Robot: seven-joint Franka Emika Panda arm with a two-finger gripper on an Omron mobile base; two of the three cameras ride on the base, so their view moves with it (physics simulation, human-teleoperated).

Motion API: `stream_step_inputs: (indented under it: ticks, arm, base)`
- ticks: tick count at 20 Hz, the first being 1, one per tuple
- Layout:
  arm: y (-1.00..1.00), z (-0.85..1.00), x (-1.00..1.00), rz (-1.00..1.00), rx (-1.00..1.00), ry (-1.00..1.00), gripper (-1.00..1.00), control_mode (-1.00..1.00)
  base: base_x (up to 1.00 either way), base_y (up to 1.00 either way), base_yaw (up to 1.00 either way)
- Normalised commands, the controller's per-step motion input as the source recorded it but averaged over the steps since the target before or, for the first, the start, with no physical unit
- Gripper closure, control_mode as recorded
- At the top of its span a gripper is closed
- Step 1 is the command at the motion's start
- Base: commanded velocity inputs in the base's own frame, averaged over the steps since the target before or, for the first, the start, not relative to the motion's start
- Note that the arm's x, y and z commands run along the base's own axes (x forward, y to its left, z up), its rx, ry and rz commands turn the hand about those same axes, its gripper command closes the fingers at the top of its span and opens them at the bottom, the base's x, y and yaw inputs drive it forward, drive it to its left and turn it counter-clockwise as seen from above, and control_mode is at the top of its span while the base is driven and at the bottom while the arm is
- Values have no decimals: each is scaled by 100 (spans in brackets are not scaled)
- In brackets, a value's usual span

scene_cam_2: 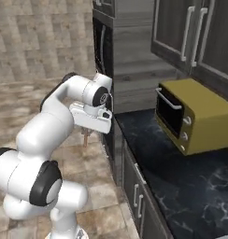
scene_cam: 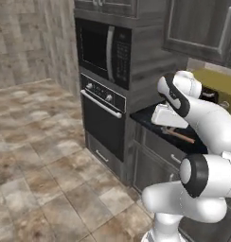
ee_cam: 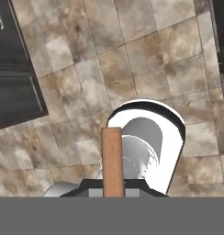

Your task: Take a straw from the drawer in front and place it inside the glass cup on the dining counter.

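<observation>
My gripper [scene_cam: 166,128] is shut on the straw [scene_cam: 180,136], a thin orange-brown stick that juts out from under the white hand. From the right, the gripper [scene_cam_2: 88,130] hangs over the tiled floor beside the oven tower, and the straw [scene_cam_2: 86,137] points down from it. In the hand view the straw [ee_cam: 113,159] rises from between the jaws of the gripper [ee_cam: 113,190], in front of the robot's own white body and the floor. The glass cup and the dining counter are out of view. I cannot tell which front is the drawer.
A tall dark unit holds a microwave [scene_cam: 104,48] above an oven [scene_cam: 103,124]. A yellow toaster oven [scene_cam_2: 193,114] stands on a black marble worktop [scene_cam_2: 176,179]. Below it are shut grey fronts [scene_cam: 158,147] with silver handles. Brown tiled floor [scene_cam: 37,151] lies open to the left.
</observation>
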Motion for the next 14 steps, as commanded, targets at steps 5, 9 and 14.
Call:
stream_step_inputs:
  ticks: [5, 9, 14]
  arm:
    - [0, 0, 0, 0, 0, 0, 100, 100]
    - [0, 0, 0, 0, 0, 0, 100, 100]
    - [0, 0, 0, 0, 0, 0, 100, 100]
  base:
    - [1, 32, 60]
    - [6, 30, 57]
    - [30, 35, 48]
